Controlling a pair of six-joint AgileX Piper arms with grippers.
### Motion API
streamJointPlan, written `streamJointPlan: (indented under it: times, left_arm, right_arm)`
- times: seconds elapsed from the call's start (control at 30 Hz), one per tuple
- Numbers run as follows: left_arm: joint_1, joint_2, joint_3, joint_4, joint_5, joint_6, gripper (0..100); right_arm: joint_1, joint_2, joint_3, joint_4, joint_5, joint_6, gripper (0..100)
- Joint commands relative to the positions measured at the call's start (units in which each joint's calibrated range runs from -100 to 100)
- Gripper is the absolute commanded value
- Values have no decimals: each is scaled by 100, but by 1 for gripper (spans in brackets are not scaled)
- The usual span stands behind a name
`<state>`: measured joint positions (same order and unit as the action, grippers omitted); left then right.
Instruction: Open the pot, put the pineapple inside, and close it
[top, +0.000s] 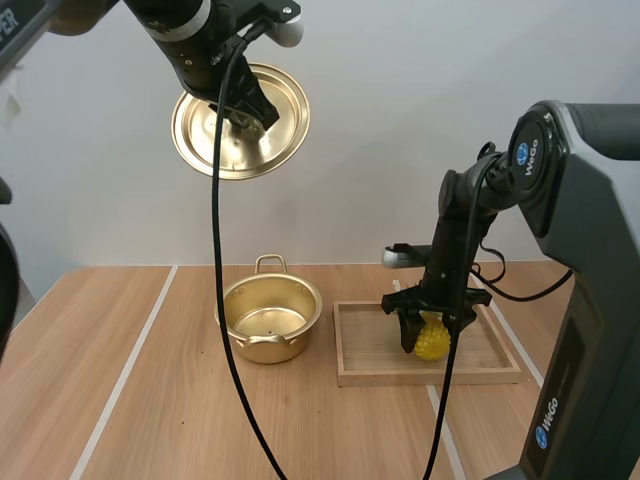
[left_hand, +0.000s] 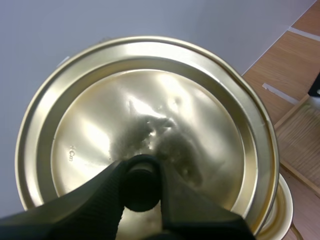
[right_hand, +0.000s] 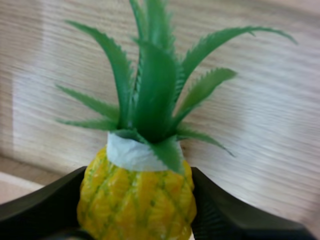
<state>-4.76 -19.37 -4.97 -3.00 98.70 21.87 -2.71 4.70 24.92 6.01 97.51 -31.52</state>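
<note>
Left gripper (left_hand: 142, 175) pinches the lid (top: 272, 100) knob; right gripper (top: 431, 336) clamps the pineapple (right_hand: 137, 200), seemingly off the tray (top: 362, 378); a slipping grip could miss the pot (top: 268, 346)

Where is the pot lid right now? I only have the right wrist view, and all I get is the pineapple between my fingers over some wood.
Observer: The lid is up in the air, well above the table, with the left gripper shut on its knob.
Operator: So is the pot open?
Observer: Yes. The pot stands open on the table, beside the wooden tray, and nothing shows inside it.
Operator: And that wood under the pineapple?
Observer: It is the tray's floor. The right gripper holds the pineapple low over the middle of the tray; whether it touches, I cannot tell.
</note>
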Motion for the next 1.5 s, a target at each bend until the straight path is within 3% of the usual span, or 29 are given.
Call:
streamJointPlan:
  times: [0.0,0.3,0.5,0.93,1.47]
  left_arm:
    - [-15,-71,-50,16,40,-3,0]
    - [-15,-360,-50,72,-102,-3,0]
    - [-15,-618,-311,300,-301,-3,0]
    - [-15,-691,-2181,387,130,-83,0]
    - [-15,-763,-2560,753,130,-238,0]
  right_arm:
    - [-15,-52,-758,-245,249,136,0]
    - [-1,-501,-2106,-891,249,260,0]
    - [145,-764,-2289,-1527,249,287,0]
    - [863,-908,-2289,-1438,249,390,0]
    - [1834,-570,-2305,-1223,249,390,0]
